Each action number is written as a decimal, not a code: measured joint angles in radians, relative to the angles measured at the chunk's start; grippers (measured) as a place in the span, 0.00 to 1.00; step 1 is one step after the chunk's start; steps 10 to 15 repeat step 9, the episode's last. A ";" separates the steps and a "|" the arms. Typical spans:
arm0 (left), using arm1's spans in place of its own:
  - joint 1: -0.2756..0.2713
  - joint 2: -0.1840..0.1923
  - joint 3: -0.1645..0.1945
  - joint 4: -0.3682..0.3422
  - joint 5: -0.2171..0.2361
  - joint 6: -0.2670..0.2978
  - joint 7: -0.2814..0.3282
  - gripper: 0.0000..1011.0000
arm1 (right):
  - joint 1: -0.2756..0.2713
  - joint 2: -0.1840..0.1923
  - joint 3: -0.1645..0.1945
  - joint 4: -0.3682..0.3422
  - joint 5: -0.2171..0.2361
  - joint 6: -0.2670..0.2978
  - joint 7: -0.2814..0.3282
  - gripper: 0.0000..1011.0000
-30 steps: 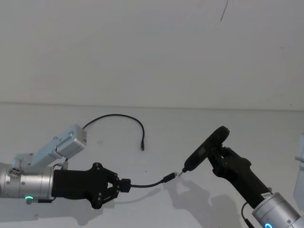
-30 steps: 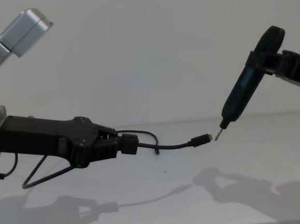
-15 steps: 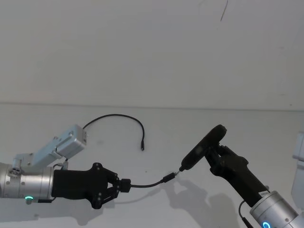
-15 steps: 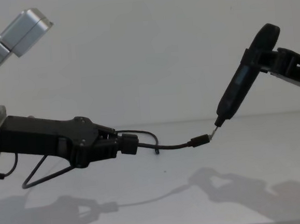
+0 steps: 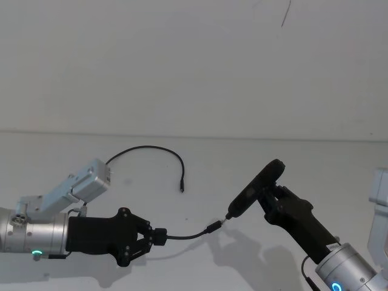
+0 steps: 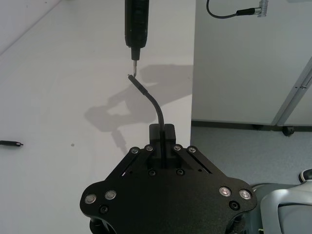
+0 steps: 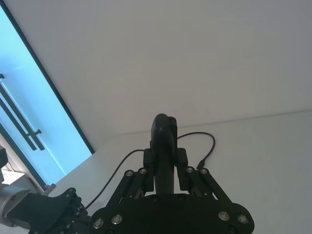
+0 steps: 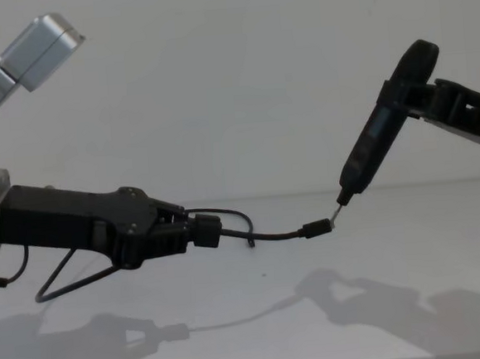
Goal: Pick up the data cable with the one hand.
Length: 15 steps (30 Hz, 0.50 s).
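One end of the data cable [image 5: 188, 234] sits clamped between my left gripper's [image 5: 148, 237] closed jaws, held above the table [image 5: 200, 163]; the cord is light and limp, sagging, so a hold near the plug is best. My right gripper [image 7: 165, 168] is closed on the pen-shaped tool [image 8: 381, 127], tip touching the free plug [image 8: 314, 228].

One data cable [image 5: 145, 149], one pen-shaped probe [image 5: 254, 188].
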<state>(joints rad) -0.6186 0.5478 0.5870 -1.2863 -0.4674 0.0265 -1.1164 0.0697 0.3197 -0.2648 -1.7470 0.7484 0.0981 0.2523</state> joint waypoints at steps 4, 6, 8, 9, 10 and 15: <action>0.000 0.000 0.000 0.000 0.000 0.000 0.000 0.04 | 0.001 0.001 -0.003 0.001 0.001 0.000 -0.001 0.27; 0.000 0.000 0.000 0.000 0.000 0.000 0.000 0.04 | 0.002 0.001 -0.003 0.002 0.001 -0.001 -0.001 0.27; 0.000 0.000 0.000 0.000 0.000 0.000 0.000 0.04 | 0.002 0.001 -0.004 0.002 0.001 -0.001 -0.002 0.27; 0.000 0.000 0.000 0.000 0.000 0.000 0.000 0.04 | 0.003 0.001 -0.004 0.002 0.002 -0.001 -0.002 0.27; 0.000 0.000 0.000 0.000 0.000 0.000 0.000 0.04 | 0.003 0.001 -0.004 0.002 0.002 -0.001 -0.002 0.27; 0.000 0.000 0.000 0.000 0.000 0.000 0.000 0.04 | 0.003 0.001 -0.004 0.002 0.002 -0.001 -0.002 0.27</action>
